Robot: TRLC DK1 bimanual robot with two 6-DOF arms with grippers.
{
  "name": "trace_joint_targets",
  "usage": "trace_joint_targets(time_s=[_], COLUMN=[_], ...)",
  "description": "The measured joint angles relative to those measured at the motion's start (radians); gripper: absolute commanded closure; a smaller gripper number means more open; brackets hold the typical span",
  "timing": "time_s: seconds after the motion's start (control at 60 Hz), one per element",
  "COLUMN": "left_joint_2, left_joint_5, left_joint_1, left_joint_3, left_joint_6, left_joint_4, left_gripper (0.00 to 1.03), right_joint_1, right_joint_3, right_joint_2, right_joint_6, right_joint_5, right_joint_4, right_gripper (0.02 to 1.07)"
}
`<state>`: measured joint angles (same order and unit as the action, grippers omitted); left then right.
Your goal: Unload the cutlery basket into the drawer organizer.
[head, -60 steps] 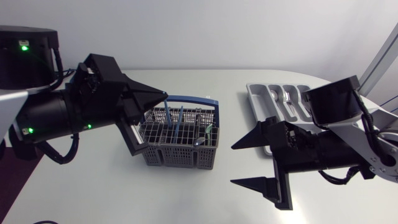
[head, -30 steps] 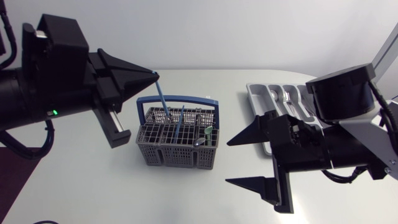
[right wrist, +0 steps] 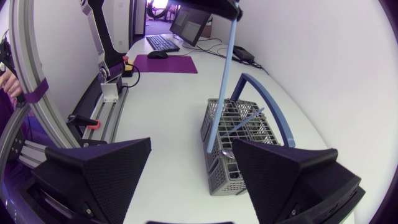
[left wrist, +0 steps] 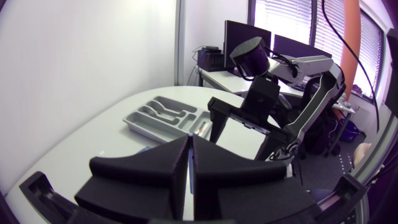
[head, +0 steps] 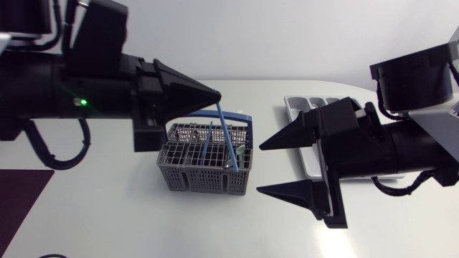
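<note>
- Left gripper (head: 214, 94): fingers pressed together on the top end of a blue-handled utensil (head: 226, 132), above the far side of the cutlery basket (head: 188, 178).
- Utensil: hangs tilted from the fingertips. Its lower end is at the basket's right compartments; I cannot tell whether it is clear of the rim.
- Basket: grey, blue handle, mid-table, with more blue-handled cutlery (head: 204, 147) upright inside.
- Right gripper (head: 258, 169): fingers spread wide, nothing between them, just right of the basket.
- Drawer organizer (head: 295, 109): far right, partly behind the right arm.
</note>
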<state>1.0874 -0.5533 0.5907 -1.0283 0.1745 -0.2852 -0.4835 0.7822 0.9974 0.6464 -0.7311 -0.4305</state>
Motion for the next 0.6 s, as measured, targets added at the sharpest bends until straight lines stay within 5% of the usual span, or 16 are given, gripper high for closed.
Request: trace_joint_targets(time_s=[0.483,0.6], left_joint_2=[0.141,0.146], left_joint_5=[-0.105,-0.105], left_joint_1=[-0.008,-0.007], left_joint_3=[-0.087,-0.087], left_joint_6=[-0.097,-0.101], left_joint_4=[0.003,0.01], left_gripper=[0.99,0.99], right_joint_1=[0.043,0.048], right_joint_3=[0.058,0.08], right_joint_2=[0.157,0.186], right_joint_6=[-0.008,-0.011], right_joint_5=[-0.058,-0.069], right_joint_4=[0.0,0.0], right_gripper=[0.64,0.66])
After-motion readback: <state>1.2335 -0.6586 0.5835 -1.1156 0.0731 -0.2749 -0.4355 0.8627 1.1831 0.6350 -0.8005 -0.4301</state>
